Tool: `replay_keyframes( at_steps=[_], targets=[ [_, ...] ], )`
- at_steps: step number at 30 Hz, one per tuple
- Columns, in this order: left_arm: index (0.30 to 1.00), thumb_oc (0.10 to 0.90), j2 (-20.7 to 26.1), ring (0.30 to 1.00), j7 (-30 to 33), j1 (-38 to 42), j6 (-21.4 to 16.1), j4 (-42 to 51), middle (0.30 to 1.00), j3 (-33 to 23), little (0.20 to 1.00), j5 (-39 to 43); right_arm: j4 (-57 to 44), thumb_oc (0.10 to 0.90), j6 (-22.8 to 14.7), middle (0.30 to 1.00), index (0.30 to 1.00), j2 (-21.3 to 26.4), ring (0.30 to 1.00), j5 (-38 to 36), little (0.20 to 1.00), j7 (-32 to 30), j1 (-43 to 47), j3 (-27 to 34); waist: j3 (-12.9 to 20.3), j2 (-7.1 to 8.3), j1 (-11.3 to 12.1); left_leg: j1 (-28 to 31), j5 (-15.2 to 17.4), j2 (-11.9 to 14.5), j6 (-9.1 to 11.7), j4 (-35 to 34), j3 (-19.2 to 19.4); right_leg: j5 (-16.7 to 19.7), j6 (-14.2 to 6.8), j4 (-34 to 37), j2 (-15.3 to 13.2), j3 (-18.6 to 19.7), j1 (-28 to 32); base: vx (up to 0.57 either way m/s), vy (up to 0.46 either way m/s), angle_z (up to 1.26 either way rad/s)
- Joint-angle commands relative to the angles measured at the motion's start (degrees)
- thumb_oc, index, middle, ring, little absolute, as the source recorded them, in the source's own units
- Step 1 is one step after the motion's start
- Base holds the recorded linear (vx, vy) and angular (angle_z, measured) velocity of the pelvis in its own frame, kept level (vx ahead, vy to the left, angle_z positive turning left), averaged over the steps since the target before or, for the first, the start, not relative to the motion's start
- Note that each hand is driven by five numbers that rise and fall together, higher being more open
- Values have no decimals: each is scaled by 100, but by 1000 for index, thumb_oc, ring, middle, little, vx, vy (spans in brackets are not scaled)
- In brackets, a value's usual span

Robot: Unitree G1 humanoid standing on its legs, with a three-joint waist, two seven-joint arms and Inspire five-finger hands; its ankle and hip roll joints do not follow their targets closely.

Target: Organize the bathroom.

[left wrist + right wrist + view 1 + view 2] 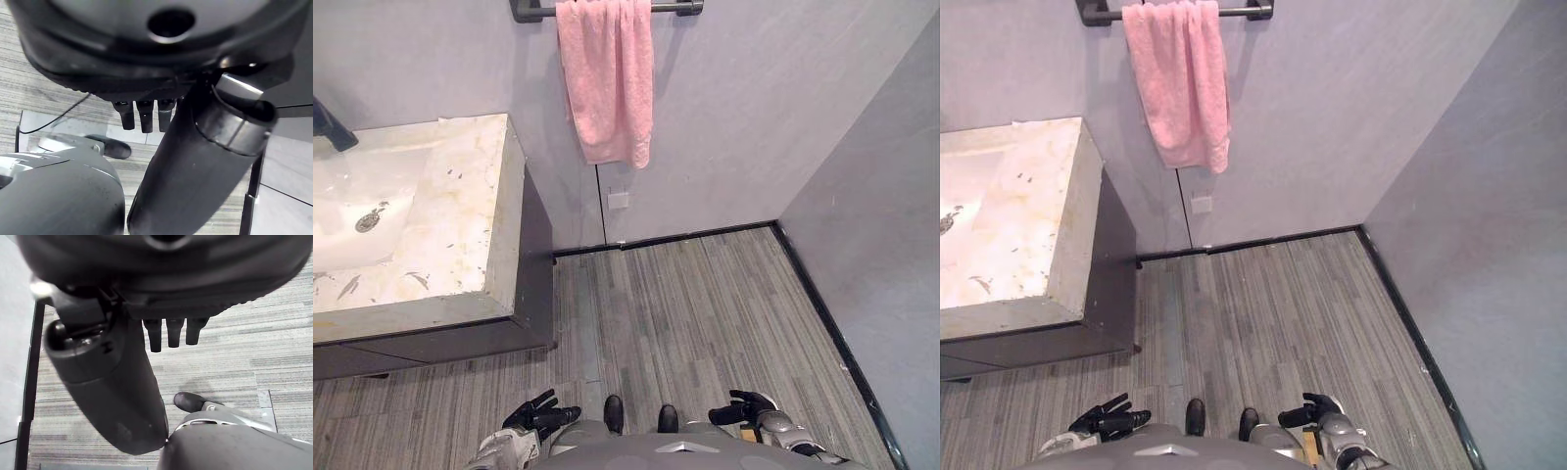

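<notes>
Status, near to far. The left hand (pixel 536 415) hangs low beside the body, fingers relaxed and spread, grasping nothing. The right hand (pixel 748 406) hangs likewise at the opposite side, fingers loosely extended, empty. Each wrist view shows straight fingers above bare floor, with no object between thumb and fingers.

The floor (pixel 705 313), grey striped planks, carries no loose items in the visible area. To the robot's left stands one vanity: a pale marble worktop (pixel 460 225) with one inset basin (pixel 352 211) and one drain (pixel 369 217). Part of one dark faucet (pixel 331 127) shows at the edge. No bottles, cups or clutter rest on the worktop.

Farthest, on the wall, one dark towel bar (pixel 680 8) carries one pink towel (pixel 607 78). The towel is draped over the bar and hangs fairly straight.

Judgement: the task appears at or near completion. Towel hung, worktop clear; no remaining step is identifiable.
</notes>
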State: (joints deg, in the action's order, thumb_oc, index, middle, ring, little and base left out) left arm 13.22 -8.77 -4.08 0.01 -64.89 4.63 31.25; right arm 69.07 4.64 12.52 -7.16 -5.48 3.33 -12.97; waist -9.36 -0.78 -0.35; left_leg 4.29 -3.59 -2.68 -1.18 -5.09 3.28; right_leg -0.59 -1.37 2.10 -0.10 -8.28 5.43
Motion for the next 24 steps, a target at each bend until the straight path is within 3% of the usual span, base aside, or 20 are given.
replay_keyframes(
  at_steps=[1, 6, 14, 19, 21, 23, 24],
  targets=[
    [900, 800, -15, 900, -52, 218, -173, -148, 900, 36, 900, 71, 217, 800, 133, 900, 900, 148, 900, 216, 900, -38, -133, -196, 40, -168, -58, -72, 646, 64, -54, 303, 405, -345, -555, -630, -470, -488, -472, 0, 0, 0],
    [900, 800, -33, 900, -137, 202, -111, -130, 900, 11, 900, 326, 230, 800, 181, 900, 900, 177, 900, 71, 900, -127, -110, -140, 28, -172, -47, -99, 669, 44, -71, 349, 416, -377, -562, -705, -481, -475, -501, 4, 16, 0],
    [900, 800, -26, 900, -137, 221, -24, -247, 900, -41, 900, 196, 530, 800, 768, 900, 900, 164, 900, -72, 900, -115, -44, 110, -66, -210, -43, -146, 847, -1, -184, 681, 455, -593, -589, -1365, -587, -361, -670, 31, 59, -2],
    [900, 800, -8, 900, -48, 283, 56, -150, 900, 36, 900, 149, 515, 800, 718, 900, 900, 197, 900, -99, 900, -62, 23, 151, -220, -354, -91, -203, 1010, -61, -321, 996, 479, -407, -587, -2955, -731, -182, -1206, 29, 91, -12],
    [900, 800, -8, 900, -48, 283, 56, -150, 900, 36, 900, 149, 515, 800, 718, 900, 900, 197, 900, -99, 900, -62, 23, 151, -220, -354, -91, -203, 1010, -61, -321, 996, 479, -407, -587, -2955, -731, -182, -1206, 16, 67, -5],
    [900, 800, -5, 900, 79, 279, 89, -125, 900, 96, 900, 103, 491, 800, 632, 900, 900, 279, 900, -341, 900, -87, -32, 190, -424, -536, -201, -211, 1155, -104, -399, 1247, 470, 0, -428, -4557, -900, -38, -2097, 44, 153, -1],
    [900, 800, -5, 900, 79, 279, 89, -125, 900, 96, 900, 103, 491, 800, 632, 900, 900, 279, 900, -341, 900, -87, -32, 190, -424, -536, -201, -211, 1155, -104, -399, 1247, 470, 0, -428, -4557, -900, -38, -2097, 142, 33, -23]
  ],
)
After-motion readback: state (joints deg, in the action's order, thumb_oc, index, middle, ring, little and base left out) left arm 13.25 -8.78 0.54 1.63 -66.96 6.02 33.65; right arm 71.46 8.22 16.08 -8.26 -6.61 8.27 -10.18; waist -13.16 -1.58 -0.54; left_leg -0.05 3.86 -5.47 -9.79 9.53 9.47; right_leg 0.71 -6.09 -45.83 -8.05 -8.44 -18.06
